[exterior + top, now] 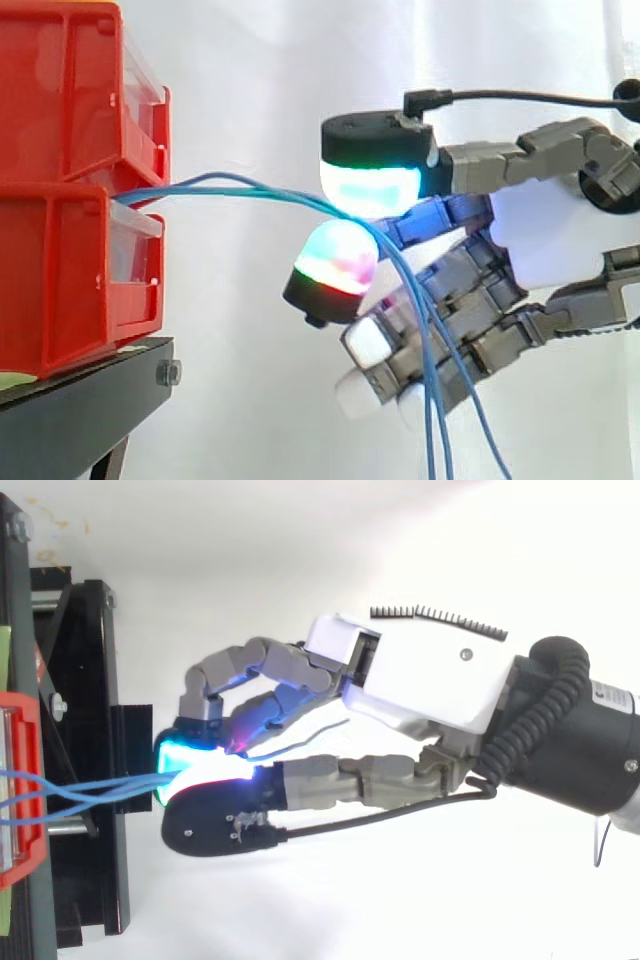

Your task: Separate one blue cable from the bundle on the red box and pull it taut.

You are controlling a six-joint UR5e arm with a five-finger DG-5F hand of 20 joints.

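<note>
Left of the hand (560, 235) in the side view, stacked red bins (60, 150) sit on a black stand (70, 410); the blue cables (300, 200) come out between the bins. They arc across to the hand, pass between two glowing pads (370, 185), then drop loose below the fingers. Hand closed in a pinch on the cables, upper pad over lower. Several strands hang down past the pinch, so by my read no single cable is isolated yet. The run from bins to pads bows upward: slack, not taut. From the top view, the hand (420, 680) reaches toward the red bin (20, 780) at its far side. The cables (130, 783) fan out at the bin and converge into the pads, wavy along the way. A loose strand trails back under the palm. Judgement: grasp made, bundle caught. Separation and the pull are left to do.
</note>
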